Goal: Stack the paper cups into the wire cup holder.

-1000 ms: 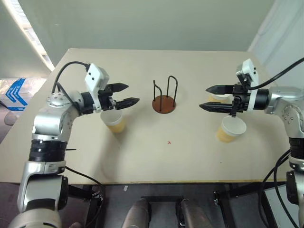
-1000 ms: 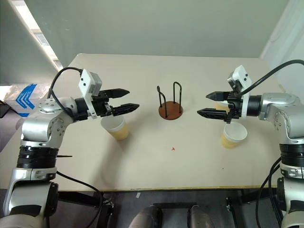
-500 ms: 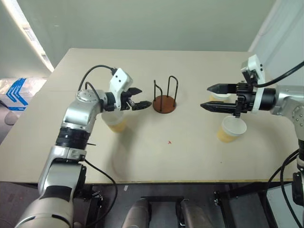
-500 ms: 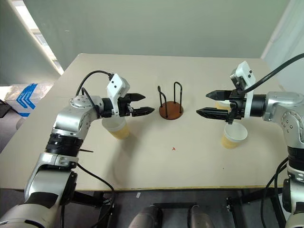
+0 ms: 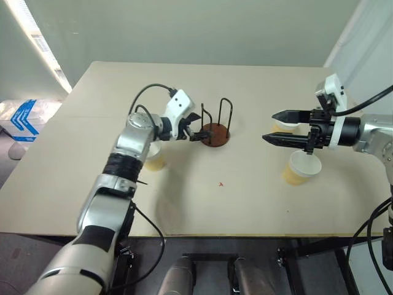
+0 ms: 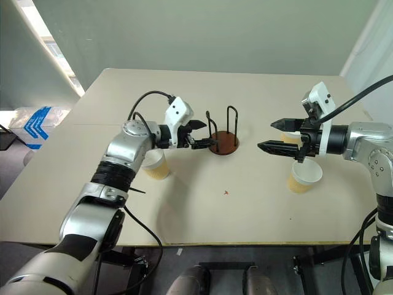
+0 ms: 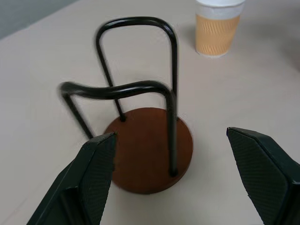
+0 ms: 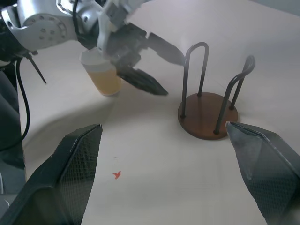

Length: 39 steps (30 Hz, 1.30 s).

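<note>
Nearest on the counter [image 5: 184, 203]: one small red mark [image 5: 220, 183] on bare beige surface. Next, to the robot's right, paper cup [image 5: 299, 168], tapered, tan wall, white rim and interior, standing upright and empty. To the robot's left, a second cup [image 6: 155, 165], same make, upright, partly behind the left forearm. Centre: wire cup holder [image 5: 213, 131], round reddish-brown disc base with two thin black upright loops, empty. Left gripper [image 6: 201, 134], fingers spread, nothing between them, tips just beside the holder's left loop. Right gripper [image 5: 274, 127], fingers wide apart, empty, well apart from the holder, held above the right-hand cup. Behind the right gripper, a third cup [image 5: 287, 126], mostly hidden. Left wrist view adds: holder base [image 7: 149, 147] seen close between the two fingers, and a ribbed pattern on a far cup [image 7: 216, 27].
</note>
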{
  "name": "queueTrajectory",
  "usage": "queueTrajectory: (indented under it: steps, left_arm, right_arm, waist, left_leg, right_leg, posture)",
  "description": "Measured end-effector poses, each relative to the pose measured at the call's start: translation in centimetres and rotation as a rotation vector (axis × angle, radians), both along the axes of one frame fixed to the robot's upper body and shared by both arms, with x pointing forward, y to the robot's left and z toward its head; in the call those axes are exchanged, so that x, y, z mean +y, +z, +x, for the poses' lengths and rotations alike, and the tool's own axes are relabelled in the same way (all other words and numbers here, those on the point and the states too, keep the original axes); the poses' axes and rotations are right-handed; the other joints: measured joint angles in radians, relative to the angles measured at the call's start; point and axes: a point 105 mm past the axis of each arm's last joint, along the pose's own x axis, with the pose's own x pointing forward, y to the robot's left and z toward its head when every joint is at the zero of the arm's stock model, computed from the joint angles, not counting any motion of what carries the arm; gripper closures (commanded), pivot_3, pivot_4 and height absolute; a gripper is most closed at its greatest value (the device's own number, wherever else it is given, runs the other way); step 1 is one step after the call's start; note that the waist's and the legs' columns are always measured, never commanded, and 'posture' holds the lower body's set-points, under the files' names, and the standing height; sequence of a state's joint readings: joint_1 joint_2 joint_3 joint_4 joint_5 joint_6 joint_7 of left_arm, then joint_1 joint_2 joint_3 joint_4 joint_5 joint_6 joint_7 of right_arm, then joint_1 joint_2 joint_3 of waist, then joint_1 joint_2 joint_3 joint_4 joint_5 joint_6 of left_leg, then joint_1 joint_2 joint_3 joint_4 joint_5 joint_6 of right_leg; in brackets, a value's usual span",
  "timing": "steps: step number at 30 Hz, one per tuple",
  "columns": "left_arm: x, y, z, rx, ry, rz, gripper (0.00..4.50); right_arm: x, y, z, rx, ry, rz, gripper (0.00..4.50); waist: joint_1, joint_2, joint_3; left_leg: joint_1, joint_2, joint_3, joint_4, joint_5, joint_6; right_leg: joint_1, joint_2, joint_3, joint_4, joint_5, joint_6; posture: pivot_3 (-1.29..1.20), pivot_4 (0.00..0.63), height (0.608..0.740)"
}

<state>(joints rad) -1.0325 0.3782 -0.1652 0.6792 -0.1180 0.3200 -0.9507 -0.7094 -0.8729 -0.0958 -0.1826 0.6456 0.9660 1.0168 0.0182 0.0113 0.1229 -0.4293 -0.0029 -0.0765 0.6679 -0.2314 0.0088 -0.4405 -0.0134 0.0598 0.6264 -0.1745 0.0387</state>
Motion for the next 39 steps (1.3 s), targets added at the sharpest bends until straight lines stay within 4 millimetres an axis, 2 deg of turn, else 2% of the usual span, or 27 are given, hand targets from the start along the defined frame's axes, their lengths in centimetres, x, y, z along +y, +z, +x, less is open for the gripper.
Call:
queueTrajectory:
  steps: [7, 8, 10, 19, 20, 27, 34, 39]
  left_arm:
    - [-1.5, 0.1, 0.8, -0.028, 0.004, 0.009, 0.38]
    - [-1.6, 0.2, 0.9, -0.031, 0.008, 0.006, 0.57]
    - [-1.9, 0.1, 1.1, -0.03, 0.017, -0.006, 1.01]
    - [-3.3, 0.1, 0.8, -0.017, -0.022, -0.043, 4.26]
    - [-3.5, 0.1, 0.7, -0.011, -0.032, -0.048, 4.46]
    - [-3.6, 0.5, -0.7, 0.008, -0.141, -0.051, 4.46]
    - [-1.7, 0.7, -6.1, 0.065, -0.396, -0.03, 4.46]
    - [-2.6, 0.0, -9.3, 0.117, -0.519, -0.027, 4.46]
  right_arm:
    - [0.2, -0.1, -0.2, -0.003, 0.008, -0.006, 0.03]
    - [0.2, -0.2, -0.2, -0.001, 0.006, -0.006, 0.01]
    - [0.2, -0.3, -0.2, 0.002, 0.004, -0.004, 0.0]
    - [0.2, -0.6, -0.4, 0.012, 0.001, -0.001, 0.0]
    - [0.2, -0.6, -0.4, 0.013, -0.001, -0.001, 0.0]
    - [0.0, -0.9, -0.7, 0.027, -0.002, 0.003, 0.0]
    - [-3.2, 0.4, -3.2, 0.041, -0.053, -0.054, 0.0]
    - [-3.0, 0.0, -4.6, 0.059, -0.023, -0.079, 0.0]
  waist:
    - [0.001, 0.0, 0.0]
    - [0.001, 0.0, 0.0]
    - [0.002, 0.0, 0.0]
    - [0.004, 0.0, 0.0]
    - [0.005, 0.0, 0.0]
    - [0.006, 0.0, 0.0]
    - [0.013, 0.0, 0.0]
    - [0.015, 0.0, 0.0]
  left_leg:
    - [0.0, 0.0, 0.001, 0.0, 0.001, 0.002]
    - [-0.001, 0.0, 0.001, 0.0, 0.001, 0.002]
    - [-0.001, 0.0, 0.002, 0.0, 0.002, 0.002]
    - [-0.003, -0.001, 0.003, 0.004, 0.003, 0.002]
    - [-0.003, -0.001, 0.003, 0.005, 0.003, 0.002]
    - [-0.006, -0.001, 0.003, 0.011, 0.002, 0.002]
    - [-0.008, -0.001, 0.003, 0.012, 0.001, 0.0]
    - [-0.007, -0.002, 0.005, 0.014, -0.002, 0.005]
  right_leg:
    - [0.0, 0.0, 0.0, 0.0, 0.0, 0.002]
    - [0.0, 0.0, 0.0, 0.0, 0.0, 0.002]
    - [0.0, 0.0, 0.0, 0.0, 0.0, 0.003]
    - [0.0, -0.001, 0.001, 0.0, 0.0, 0.006]
    - [0.0, -0.001, 0.001, 0.0, 0.0, 0.006]
    - [0.0, -0.001, 0.001, 0.0, 0.0, 0.008]
    - [0.0, -0.001, 0.002, -0.001, -0.003, 0.009]
    - [0.0, -0.002, 0.002, 0.0, -0.003, 0.009]
  posture:
    - [0.0, 0.15, 0.74]
    - [0.0, 0.15, 0.74]
    - [0.0, 0.15, 0.74]
    - [0.0, 0.15, 0.74]
    - [0.0, 0.15, 0.74]
    - [0.0, 0.15, 0.74]
    - [0.0, 0.15, 0.74]
    - [0.0, 0.15, 0.74]
